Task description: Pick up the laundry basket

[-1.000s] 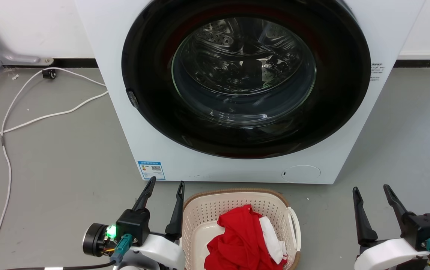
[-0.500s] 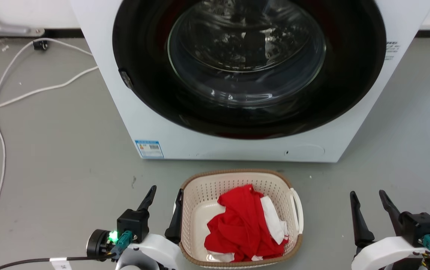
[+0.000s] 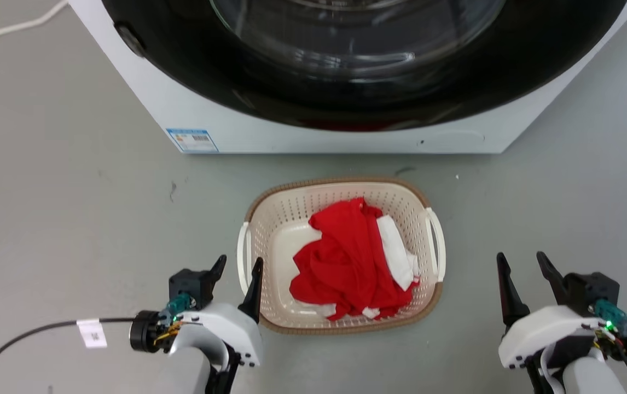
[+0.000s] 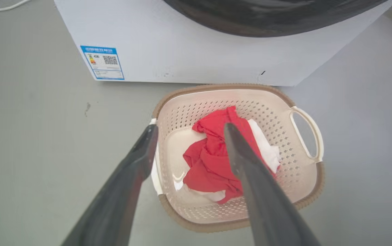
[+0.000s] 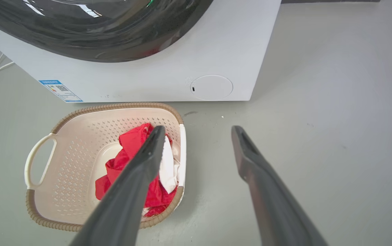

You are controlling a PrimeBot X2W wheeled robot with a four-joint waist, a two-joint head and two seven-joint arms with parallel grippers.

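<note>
At the far left, a white cable (image 3: 12,24) is trailing across the grey floor (image 3: 73,191) near the top edge, and lower down a black cable (image 3: 29,331) with a white tag is running to the left arm's wrist. The left gripper (image 3: 239,261) is hanging just beside the left side of the laundry basket (image 3: 291,210), its two dark fingers spread apart and holding nothing. In the left wrist view the outer finger is lying outside the basket's white left handle (image 3: 243,249) while the inner finger is crossing over the inside. Whether either is touching the plastic cannot be told.

The basket is sitting upright on the floor, right in front of the white washing machine (image 3: 291,134) and a little apart from its base, below the dark round door. A blue label (image 3: 192,139) is showing on the machine's lower left corner. Inside the basket a crumpled red cloth (image 3: 346,257) is filling the middle, with a white cloth (image 3: 395,251) lying against its right side, next to the right handle (image 3: 438,243).

Further right, the right gripper (image 3: 520,257) is hovering over bare floor, well apart from the basket – its fingers are parted too, and nothing is between them.
</note>
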